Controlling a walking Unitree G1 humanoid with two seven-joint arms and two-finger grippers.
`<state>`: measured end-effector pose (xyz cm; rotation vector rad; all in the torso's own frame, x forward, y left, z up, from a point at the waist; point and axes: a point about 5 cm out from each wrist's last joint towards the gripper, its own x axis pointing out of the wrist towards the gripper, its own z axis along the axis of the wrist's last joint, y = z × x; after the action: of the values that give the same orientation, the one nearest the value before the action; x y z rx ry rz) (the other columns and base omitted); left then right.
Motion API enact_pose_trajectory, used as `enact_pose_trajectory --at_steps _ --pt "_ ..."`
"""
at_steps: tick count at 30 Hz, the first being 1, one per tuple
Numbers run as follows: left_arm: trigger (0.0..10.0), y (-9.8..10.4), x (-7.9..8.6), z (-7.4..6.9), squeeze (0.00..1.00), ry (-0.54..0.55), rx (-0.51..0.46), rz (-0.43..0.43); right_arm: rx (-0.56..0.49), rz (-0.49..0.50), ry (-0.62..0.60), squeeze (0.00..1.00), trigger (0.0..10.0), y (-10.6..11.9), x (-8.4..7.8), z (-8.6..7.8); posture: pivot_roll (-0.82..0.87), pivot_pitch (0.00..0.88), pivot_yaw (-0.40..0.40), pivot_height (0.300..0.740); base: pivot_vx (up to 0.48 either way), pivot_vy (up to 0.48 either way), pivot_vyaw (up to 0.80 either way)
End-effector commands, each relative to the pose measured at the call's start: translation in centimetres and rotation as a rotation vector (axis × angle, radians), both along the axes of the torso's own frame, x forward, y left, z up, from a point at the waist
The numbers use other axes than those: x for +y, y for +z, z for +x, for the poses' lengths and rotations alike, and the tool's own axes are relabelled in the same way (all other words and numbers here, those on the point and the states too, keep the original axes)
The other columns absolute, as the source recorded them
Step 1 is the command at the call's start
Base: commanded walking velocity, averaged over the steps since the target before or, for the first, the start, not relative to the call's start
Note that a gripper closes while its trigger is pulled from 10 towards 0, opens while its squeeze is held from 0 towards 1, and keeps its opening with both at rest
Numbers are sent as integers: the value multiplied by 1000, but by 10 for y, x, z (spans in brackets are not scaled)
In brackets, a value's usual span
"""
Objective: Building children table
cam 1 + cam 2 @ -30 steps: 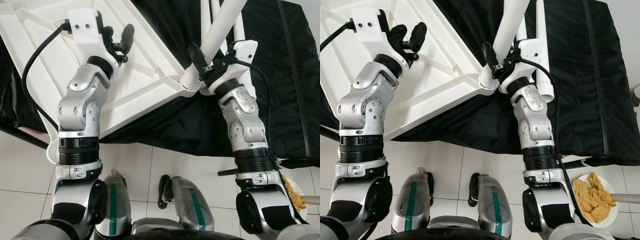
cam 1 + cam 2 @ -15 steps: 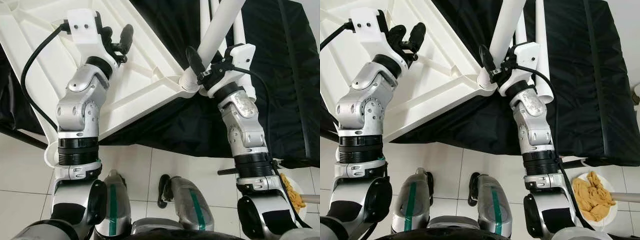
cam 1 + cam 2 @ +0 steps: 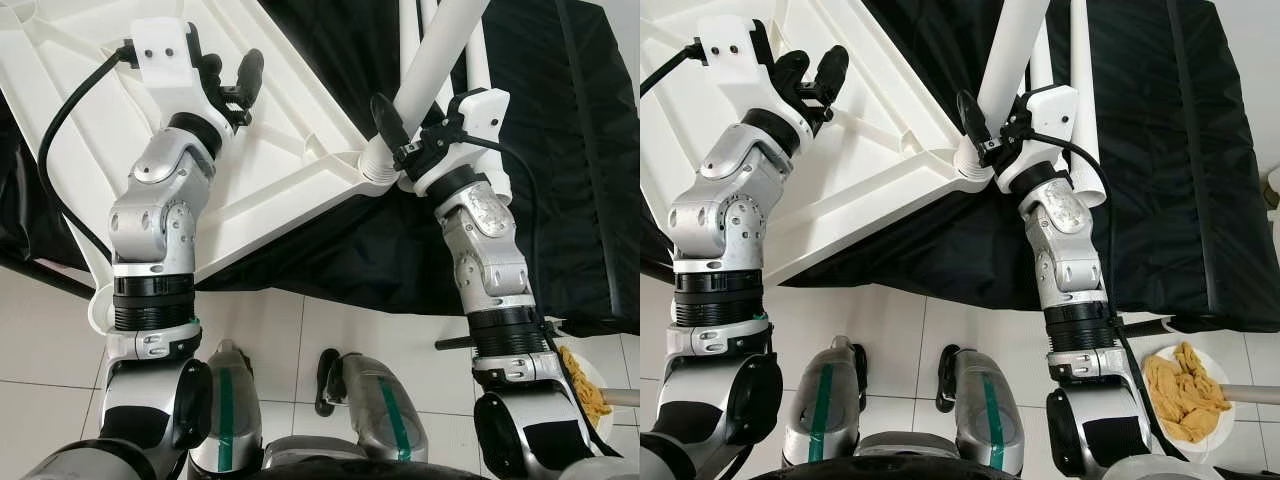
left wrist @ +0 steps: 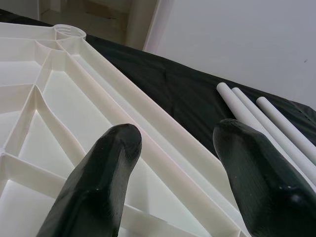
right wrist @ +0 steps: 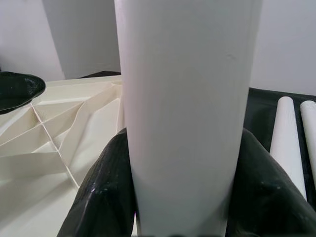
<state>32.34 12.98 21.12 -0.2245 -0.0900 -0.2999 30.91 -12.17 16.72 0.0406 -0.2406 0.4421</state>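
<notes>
A white plastic tabletop [image 3: 290, 150] lies upside down on a black cloth, its ribbed underside up. At its near corner socket [image 3: 372, 172] stands a white table leg [image 3: 435, 55], leaning away. My right gripper [image 3: 400, 130] is shut on this leg just above the socket; the leg runs between the black fingers [image 5: 98, 197] in the right wrist view. Over the tabletop's ribs hovers my left gripper [image 3: 232, 82], open and holding nothing. Its two fingers [image 4: 94, 187] straddle a rib near the tabletop's edge.
More white legs [image 4: 256, 116] lie side by side on the black cloth [image 3: 1160, 150] beyond the tabletop. A white plate with a crumpled yellowish cloth [image 3: 1185, 390] sits on the tiled floor at the right. My own feet stand below on white tiles.
The right gripper with the leg shifted slightly left toward the corner socket. The left gripper moved a little left.
</notes>
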Motion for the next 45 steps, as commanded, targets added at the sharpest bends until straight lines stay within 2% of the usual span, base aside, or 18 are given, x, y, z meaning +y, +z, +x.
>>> enact_pose_trajectory --at_steps 1,11,16,19,23,28,37,42,45 --pt "10000 0 0 -2 0 32 11 -6 176 -40 -48 0 10000 -40 0 -4 135 107 -78 740 0 0 0" --pt "10000 1 0 -1 0 33 8 -6 158 27 -199 0 10000 -36 12 -2 140 105 -78 740 0 0 0" --pt "10000 1 0 -1 0 34 6 -7 149 31 -257 0 10000 -34 14 2 145 103 -79 740 0 0 0" --pt "10000 2 1 -1 0 37 5 -7 127 -2 -314 0 10000 -32 16 4 146 101 -81 740 0 0 0" --pt "10000 3 1 0 0 39 2 -8 97 -39 -402 0 10000 -30 13 7 148 100 -84 740 0 0 0" --pt "10000 3 1 -1 0 42 0 -9 115 -7 -448 0 10000 -33 9 7 150 101 -85 740 0 0 0" --pt "10000 3 2 -1 0 43 -3 -7 128 13 -445 0 10000 -37 9 7 154 94 -86 740 0 0 0" --pt "10000 4 1 -1 0 39 -6 -6 87 27 -405 0 10000 -34 6 4 153 89 -86 740 0 0 0" --pt "10000 5 0 -1 0 35 -9 -7 38 41 -333 0 10000 -38 2 -4 149 87 -85 740 0 0 0"
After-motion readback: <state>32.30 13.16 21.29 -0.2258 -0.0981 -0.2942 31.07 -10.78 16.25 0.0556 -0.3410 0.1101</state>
